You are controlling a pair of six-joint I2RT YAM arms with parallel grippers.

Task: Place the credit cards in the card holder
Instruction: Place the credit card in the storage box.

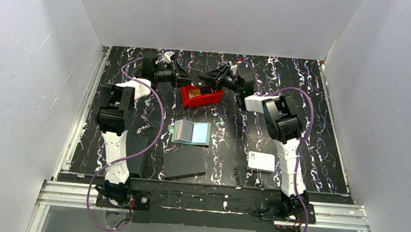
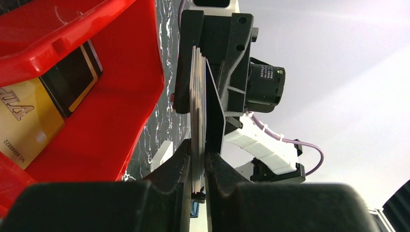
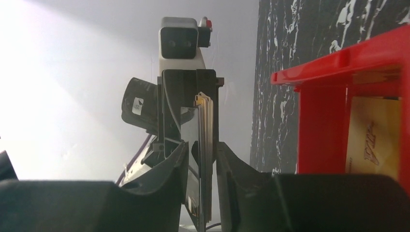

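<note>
The left gripper [image 2: 198, 162] has its fingers [image 2: 179, 166] clamped on a stack of cards [image 2: 197, 106], seen edge-on. The right gripper [image 3: 200, 152] faces it from the other side, its fingers [image 3: 176, 164] apart around the same stack, with a gap showing on one side. Both meet just above the red bin [image 1: 203, 100], where a tan card [image 2: 21, 125] and a black card [image 2: 72, 72] lie. The holder [image 1: 191, 131] lies open on the table [image 1: 306, 91], nearer the arm bases, apart from the bin.
</note>
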